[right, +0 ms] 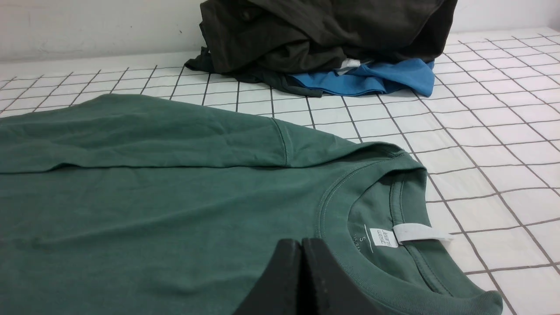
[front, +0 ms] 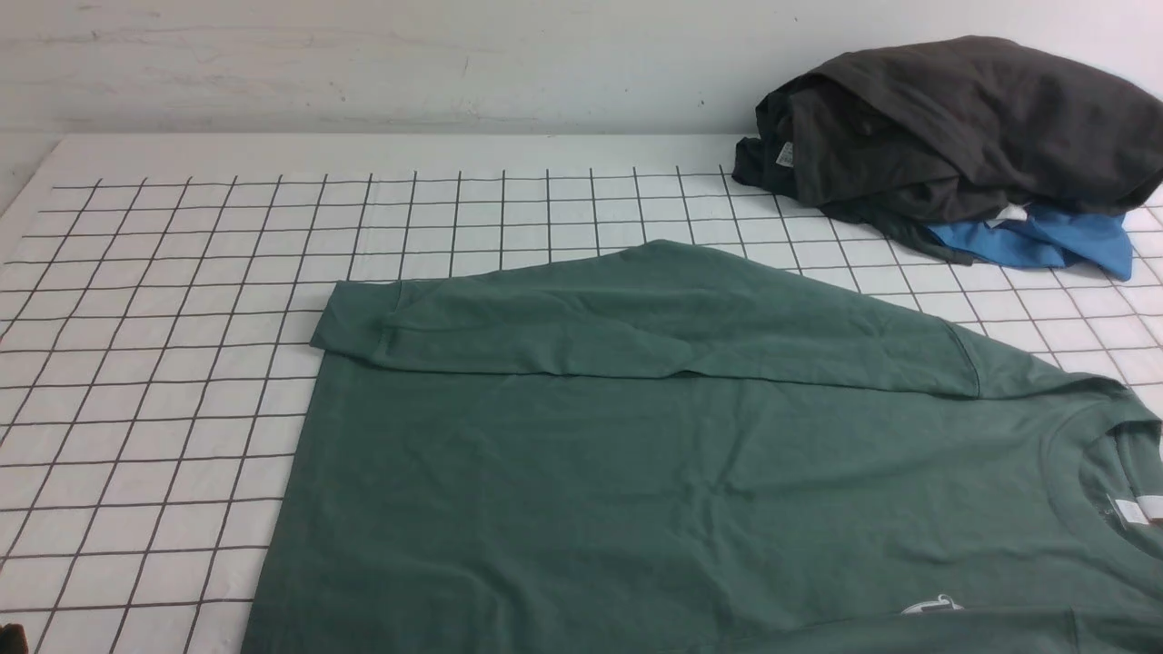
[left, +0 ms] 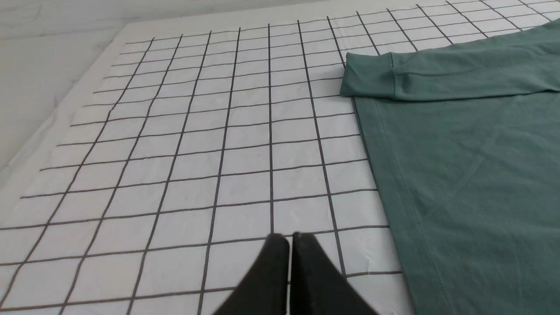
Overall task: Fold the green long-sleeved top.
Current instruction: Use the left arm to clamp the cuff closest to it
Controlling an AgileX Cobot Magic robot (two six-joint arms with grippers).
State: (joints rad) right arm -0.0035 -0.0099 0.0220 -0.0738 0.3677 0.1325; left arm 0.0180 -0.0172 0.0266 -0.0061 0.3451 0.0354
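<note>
- Inside the collar (right: 326, 205) of the green long-sleeved top (right: 175, 197) I read a printed "S".
- Its white neck label (right: 384, 236) bears print too blurred for me.
- The tag (front: 783, 154) on the charcoal garment (front: 963, 118): unreadable.

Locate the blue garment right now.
In the front view the blue garment lies far right on the checked sheet, partly under the dark grey clothes heap, beyond the shoulder of the green top.

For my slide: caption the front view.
Green long-sleeved top flat on gridded table, one sleeve folded across, dark clothes piled behind.
</note>
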